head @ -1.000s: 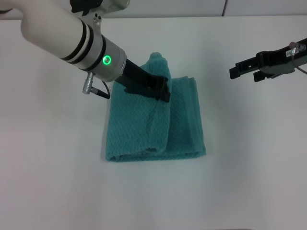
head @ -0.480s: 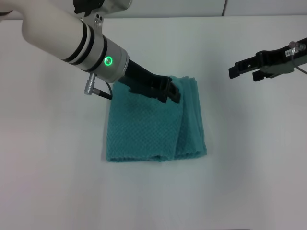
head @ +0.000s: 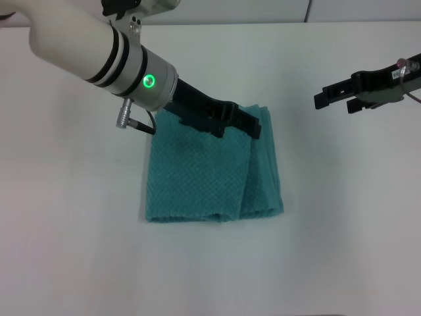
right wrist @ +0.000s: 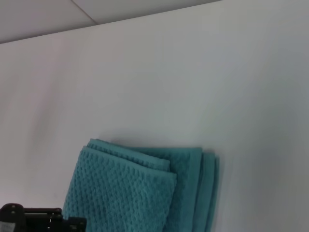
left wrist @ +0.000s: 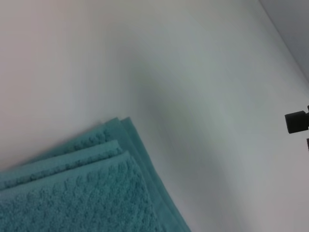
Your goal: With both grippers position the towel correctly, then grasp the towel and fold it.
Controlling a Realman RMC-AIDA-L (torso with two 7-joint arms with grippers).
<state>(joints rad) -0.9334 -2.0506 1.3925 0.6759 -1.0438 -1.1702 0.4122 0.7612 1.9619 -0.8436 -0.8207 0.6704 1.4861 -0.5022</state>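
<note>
The teal waffle-weave towel (head: pixel 210 174) lies folded and flat on the white table, with a folded-over layer covering its left and middle part and layered edges showing on the right. My left gripper (head: pixel 248 125) hovers over the towel's far right corner, open and holding nothing. My right gripper (head: pixel 332 99) hangs open above bare table, well to the right of the towel. The left wrist view shows the towel's stacked corner (left wrist: pixel 82 188) and a black tip of the right gripper (left wrist: pixel 295 122). The right wrist view shows the towel (right wrist: pixel 140 188) from its side.
The white table (head: pixel 342 217) spreads around the towel on all sides. Its far edge meets a pale wall (head: pixel 263 10) at the back. No other objects show.
A second ago the left gripper held a raised fold of the towel. It carried the fold to the right, the fold now lies flat, and the gripper is opening above it. The right arm stayed still.
</note>
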